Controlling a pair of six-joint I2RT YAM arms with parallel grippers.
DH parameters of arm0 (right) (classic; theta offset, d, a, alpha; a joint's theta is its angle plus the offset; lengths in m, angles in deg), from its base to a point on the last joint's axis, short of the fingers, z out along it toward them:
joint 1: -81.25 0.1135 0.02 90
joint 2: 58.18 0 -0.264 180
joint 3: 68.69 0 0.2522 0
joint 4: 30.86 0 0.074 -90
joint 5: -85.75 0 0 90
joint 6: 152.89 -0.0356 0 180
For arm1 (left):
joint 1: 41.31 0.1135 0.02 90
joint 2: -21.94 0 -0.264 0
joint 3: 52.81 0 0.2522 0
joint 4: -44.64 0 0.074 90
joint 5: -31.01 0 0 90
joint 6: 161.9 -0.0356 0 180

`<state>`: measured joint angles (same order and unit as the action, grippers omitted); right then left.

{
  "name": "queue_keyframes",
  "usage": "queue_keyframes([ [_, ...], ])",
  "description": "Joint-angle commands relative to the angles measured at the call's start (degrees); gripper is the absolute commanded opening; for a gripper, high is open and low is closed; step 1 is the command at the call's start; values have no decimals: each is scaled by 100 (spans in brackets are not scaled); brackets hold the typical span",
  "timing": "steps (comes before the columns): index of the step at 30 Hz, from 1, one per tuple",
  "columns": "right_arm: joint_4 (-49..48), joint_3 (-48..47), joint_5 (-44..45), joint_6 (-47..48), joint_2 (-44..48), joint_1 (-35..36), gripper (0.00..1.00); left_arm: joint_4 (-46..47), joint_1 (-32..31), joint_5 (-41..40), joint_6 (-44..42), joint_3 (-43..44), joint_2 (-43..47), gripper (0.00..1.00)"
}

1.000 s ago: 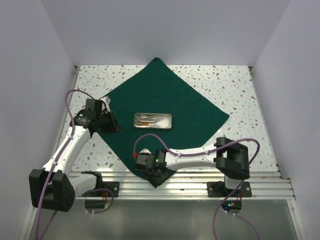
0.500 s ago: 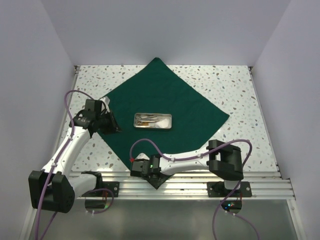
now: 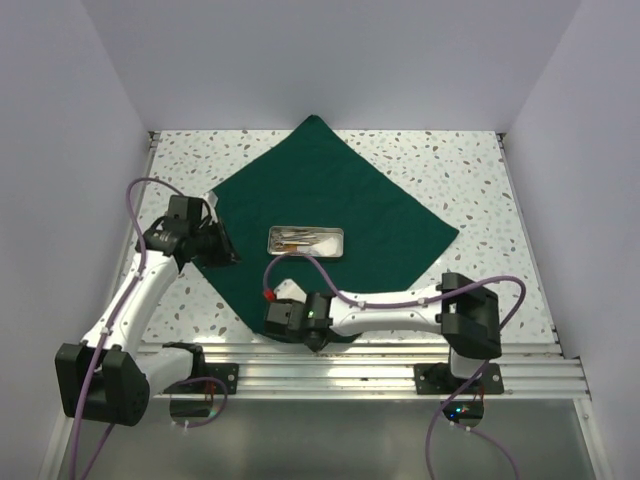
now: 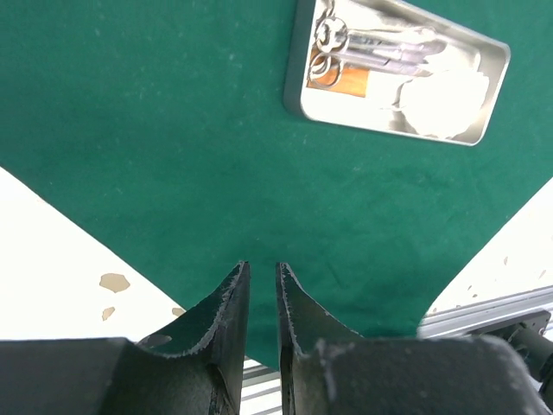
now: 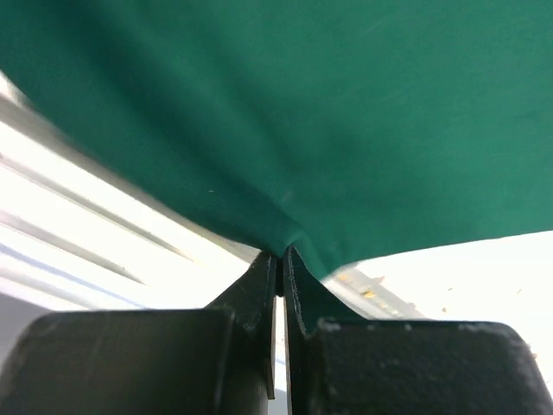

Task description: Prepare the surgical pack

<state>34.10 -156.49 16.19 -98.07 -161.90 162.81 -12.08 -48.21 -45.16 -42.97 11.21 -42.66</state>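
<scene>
The dark green drape (image 3: 330, 185) lies spread as a diamond on the speckled table. At its middle stands the steel tray (image 3: 306, 229) with scissors (image 4: 333, 39), forceps (image 4: 393, 56) and white gauze (image 4: 441, 99) inside. My right gripper (image 3: 322, 343) is shut on the drape's near corner; the cloth (image 5: 346, 104) bunches into the jaws of the right gripper (image 5: 281, 252) and rises off the table. My left gripper (image 3: 225, 255) sits over the drape's left corner. In the left wrist view the left gripper (image 4: 262, 264) shows a narrow gap, with the flat drape (image 4: 173, 130) beyond it.
Aluminium rails (image 3: 400, 375) run along the near table edge, just in front of the lifted corner. White walls close in the table on three sides. Purple cables (image 3: 140, 195) loop off both arms. Bare speckled tabletop (image 3: 470, 170) surrounds the drape.
My right gripper has closed on the drape's near corner and drawn it back from the table edge, a little inward. The left gripper has barely moved.
</scene>
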Motion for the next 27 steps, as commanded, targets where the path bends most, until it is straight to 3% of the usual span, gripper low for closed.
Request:
queue_keyframes([
  [1, 223, -496, 565, 335, 546, -499, 0, -142, 30, -82, -54, 396, 44, 22],
  [6, 83, -857, 425, 985, 661, -1527, 0, -186, 74, -169, -115, 607, -167, 23],
  [11, -66, -1902, 337, 1900, 292, -2222, 0, -222, 171, -231, -247, 923, -571, 23],
  [18, 338, -4255, 320, 2427, -1096, -3075, 0, -310, 470, -196, -643, 1697, -1590, 24],
  [27, 610, -5927, -67, 2464, -2512, -3673, 0, -90, 663, -3, -757, 2163, -2425, 24],
])
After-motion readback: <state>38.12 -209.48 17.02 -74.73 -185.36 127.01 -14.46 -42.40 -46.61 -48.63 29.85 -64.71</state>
